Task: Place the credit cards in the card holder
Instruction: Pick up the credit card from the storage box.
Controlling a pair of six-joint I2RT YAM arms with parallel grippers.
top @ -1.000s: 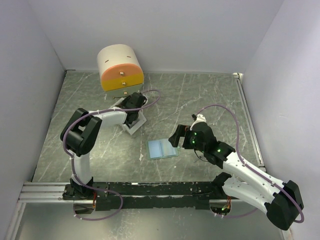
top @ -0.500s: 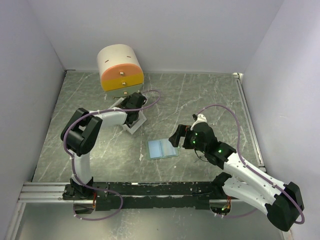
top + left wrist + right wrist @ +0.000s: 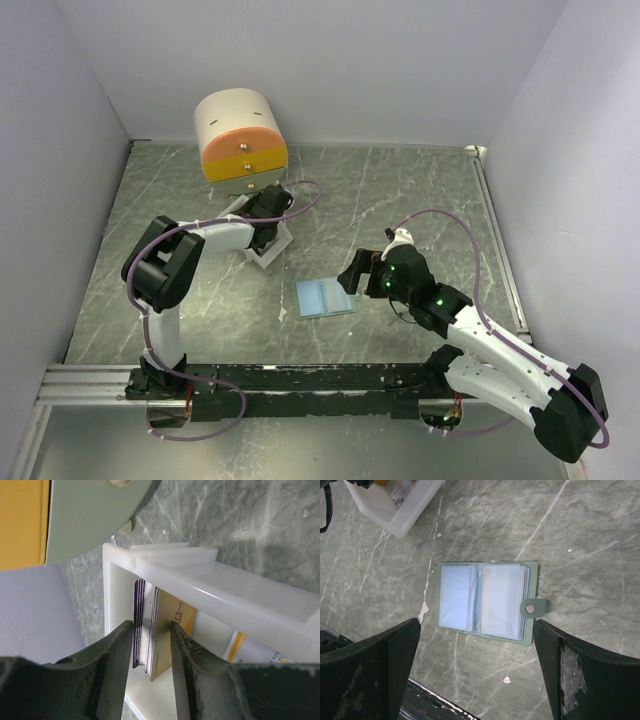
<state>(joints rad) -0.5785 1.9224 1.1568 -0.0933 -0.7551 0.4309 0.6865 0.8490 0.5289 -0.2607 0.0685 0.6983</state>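
The credit cards [image 3: 146, 630] stand on edge as a stack in a white open box [image 3: 210, 582], several dark ones with an orange-yellow one on the right side. My left gripper [image 3: 150, 624] reaches down into that box [image 3: 268, 248], its jaws straddling the stack with a thin gap showing on the yellow card's side. The card holder [image 3: 482, 601] lies open and flat on the table, pale blue inside, grey-green rim, clasp tab to the right. My right gripper [image 3: 476, 624] hovers above the card holder [image 3: 325, 297], wide open and holding nothing.
A big cream cylinder with orange and yellow drawers [image 3: 238, 135] stands just behind the white box. The box also holds some white and yellow printed pieces [image 3: 250, 652]. White walls enclose the marbled table on three sides. The arms' black base rail [image 3: 300, 378] runs along the near edge.
The left gripper's jaws have been narrowing around the card stack. Neither arm has visibly shifted, and the card holder lies where it was.
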